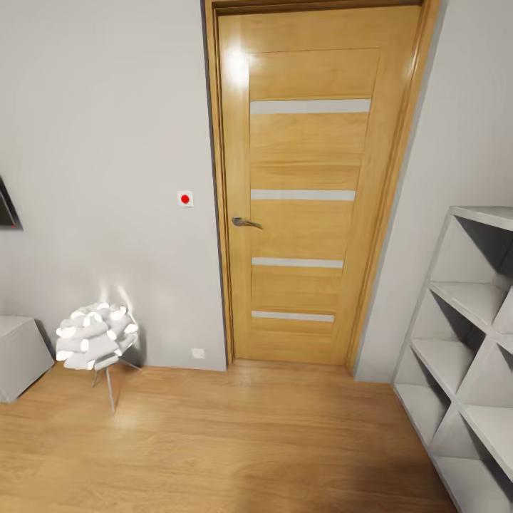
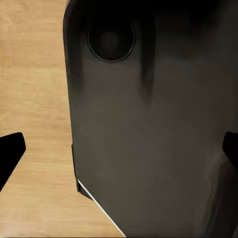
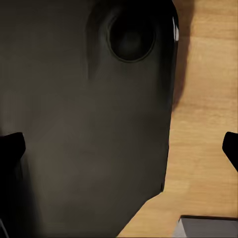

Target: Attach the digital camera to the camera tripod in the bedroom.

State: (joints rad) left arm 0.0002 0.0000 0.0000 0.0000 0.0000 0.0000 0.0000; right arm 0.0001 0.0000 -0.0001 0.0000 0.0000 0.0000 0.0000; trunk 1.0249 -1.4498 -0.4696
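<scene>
One wooden door (image 1: 306, 192) is filling the middle of the head view, standing shut in its frame, with four pale horizontal strips across it and one metal lever handle (image 1: 246, 223) at its 9 o'clock edge. One white wall (image 1: 100, 142) is running off at the door's 9 o'clock, carrying one small switch with a red dot (image 1: 185, 199). One white shelf unit (image 1: 467, 349) with slanted dividers is sitting at the view's 4 o'clock. The wood floor (image 1: 235, 442) is spreading across the lower part. One grey block (image 1: 20, 354) is sitting at 8 o'clock, and beside it one small lamp (image 1: 96, 338) with a white petalled shade is glowing on thin metal legs.

In each wrist view the arm is hanging downwards beside the robot's dark body panel (image 2: 148, 129), looking at the floor. The left gripper (image 2: 121, 148) is showing two black fingertips (image 2: 11, 148) spread wide with nothing between them; the right gripper (image 3: 121, 148) is doing likewise, its fingertips (image 3: 230, 146) wide apart and holding nothing.
</scene>
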